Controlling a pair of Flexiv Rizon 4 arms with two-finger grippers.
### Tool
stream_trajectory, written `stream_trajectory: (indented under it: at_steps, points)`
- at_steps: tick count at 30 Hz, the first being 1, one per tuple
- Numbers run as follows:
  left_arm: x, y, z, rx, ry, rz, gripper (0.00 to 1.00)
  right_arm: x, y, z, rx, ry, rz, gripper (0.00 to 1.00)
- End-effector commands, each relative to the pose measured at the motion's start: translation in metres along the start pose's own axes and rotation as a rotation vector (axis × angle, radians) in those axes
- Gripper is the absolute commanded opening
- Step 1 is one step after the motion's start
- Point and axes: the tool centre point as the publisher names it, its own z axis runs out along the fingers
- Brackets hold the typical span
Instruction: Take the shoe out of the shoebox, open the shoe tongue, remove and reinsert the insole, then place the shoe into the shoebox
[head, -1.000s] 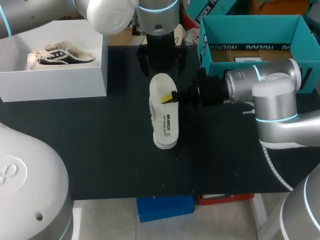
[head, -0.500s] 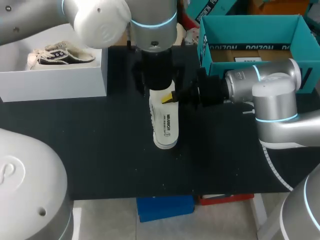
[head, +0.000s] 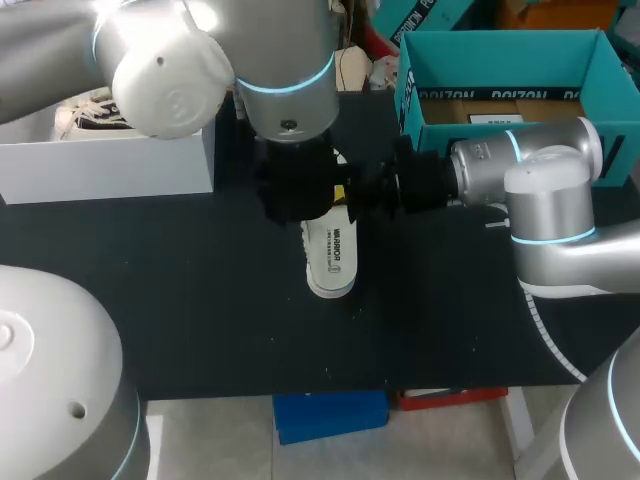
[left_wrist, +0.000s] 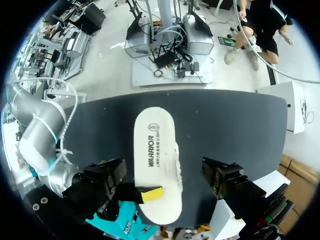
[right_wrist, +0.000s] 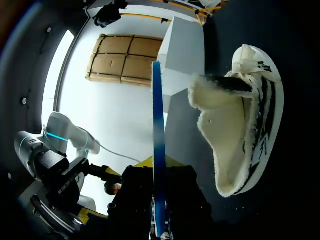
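Note:
A white insole (head: 333, 256) with dark print lies flat over the white fleece-lined shoe (head: 304, 238) on the black table. My right gripper (head: 343, 193) comes in from the right and is shut on the insole's toe end. In the right wrist view the insole (right_wrist: 157, 145) shows edge-on as a thin blue strip rising from that gripper (right_wrist: 159, 176), with the shoe (right_wrist: 250, 125) upright on its sole below it. My left gripper (left_wrist: 165, 180) hangs open above the insole (left_wrist: 152, 160), one finger on each side, touching nothing. In the head view its wrist hides the toe end.
A white shoebox (head: 110, 160) stands at the back left with a second shoe (head: 75, 108) inside, partly behind my left arm. A teal box (head: 500, 70) stands at the back right. The white shoebox (left_wrist: 289, 106) also shows beside the table in the left wrist view.
My left arm has moved from the far side toward the front, over the shoe, and now covers its toe end. The right arm, insole and shoe have stayed put.

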Motion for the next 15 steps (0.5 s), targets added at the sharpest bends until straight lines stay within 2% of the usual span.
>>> stream_trajectory:
  at_steps: [1,6,9,15]
  points:
    - [0.027,-0.008,-0.001,0.025,-0.31,0.021,1.0,0.001,0.0,0.001,-0.001,-0.004,0.001,0.0]
    - [0.044,-0.015,-0.002,0.007,-0.579,0.091,1.0,0.001,0.0,0.001,-0.001,-0.004,0.001,0.0]
    - [0.052,-0.017,0.0,0.015,-0.697,0.138,1.0,0.001,0.0,0.001,-0.001,-0.004,0.001,0.0]
    - [0.052,-0.017,0.0,0.015,-0.697,0.138,1.0,0.001,0.0,0.001,-0.001,-0.004,0.001,0.0]
